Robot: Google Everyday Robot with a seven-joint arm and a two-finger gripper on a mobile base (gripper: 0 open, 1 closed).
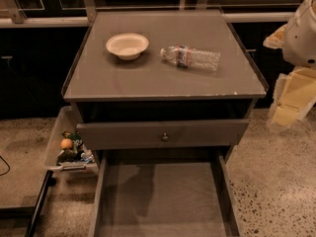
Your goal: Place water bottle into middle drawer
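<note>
The water bottle (191, 58), clear and crinkled with a red-and-blue label band, lies on its side on the cabinet top (163, 80), right of centre, next to a white bowl (127, 45). The middle drawer (165, 199) is pulled out at the bottom of the view, and its flat floor is bare. My arm's white housing (303, 31) and the pale gripper (292, 98) hang at the right edge. The gripper is beside the cabinet and apart from the bottle.
The top drawer (163, 133), with a grey front panel and a small round knob, stands slightly out above the middle drawer. A clear plastic bin of snacks (69, 147) sits on the floor left of the cabinet. Speckled floor lies on both sides. A dark wall is behind.
</note>
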